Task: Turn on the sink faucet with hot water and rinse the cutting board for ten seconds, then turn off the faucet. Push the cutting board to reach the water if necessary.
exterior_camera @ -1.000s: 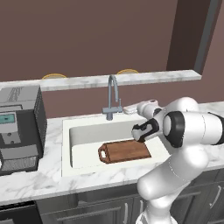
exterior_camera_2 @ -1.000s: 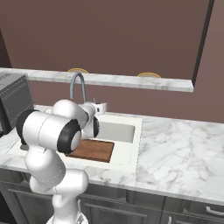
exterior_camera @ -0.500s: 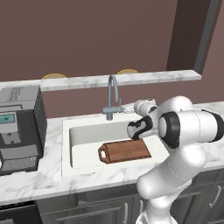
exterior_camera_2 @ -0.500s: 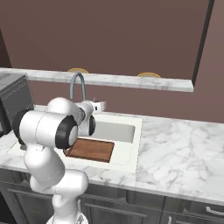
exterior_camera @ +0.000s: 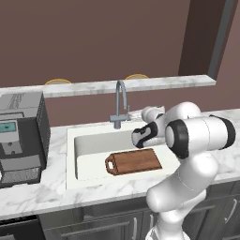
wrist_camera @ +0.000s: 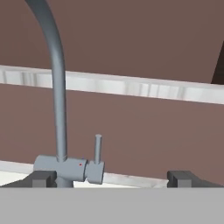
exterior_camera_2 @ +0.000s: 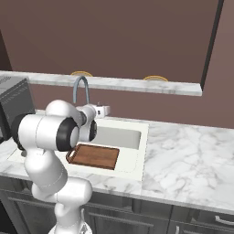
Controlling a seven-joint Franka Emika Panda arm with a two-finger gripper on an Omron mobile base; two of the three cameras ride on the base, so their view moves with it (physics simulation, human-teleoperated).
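One board (exterior_camera: 136, 161) lies flat in the sink (exterior_camera: 89, 143), toward its right half in the left base view, handle end with the hole pointing left. No stream is visible under the spout.

Left to right, left base view: a dark coffee machine (exterior_camera: 19, 138) stands on the counter (exterior_camera: 33, 194) left of the basin; then the sink; then the faucet (exterior_camera: 120, 104) at the basin's back rim, its arch curving forward over the basin; then the arm's wrist and hand, held above the basin's back right corner, just right of the faucet base. The gripper (exterior_camera: 138, 136) points toward the faucet. A marble ledge (exterior_camera: 154, 83) runs along the wall behind, with two tan rounded objects (exterior_camera: 58, 82) showing above it.

Right base view: the arm's large white joint covers the sink's left part; the board (exterior_camera_2: 93, 156) shows beside it, the faucet (exterior_camera_2: 82, 87) rises behind the arm, and open counter (exterior_camera_2: 192, 160) stretches to the right.

Hand view: the faucet's post (wrist_camera: 57, 96) rises at left, and the lever (wrist_camera: 98, 151) stands upright on the right end of the base block. The two fingertips (wrist_camera: 43, 178) sit far apart at the bottom edge, one left of the base post, the other well right of the lever. The gripper (wrist_camera: 113, 179) is spread wide and holds nothing; whether a finger touches the faucet I cannot tell.
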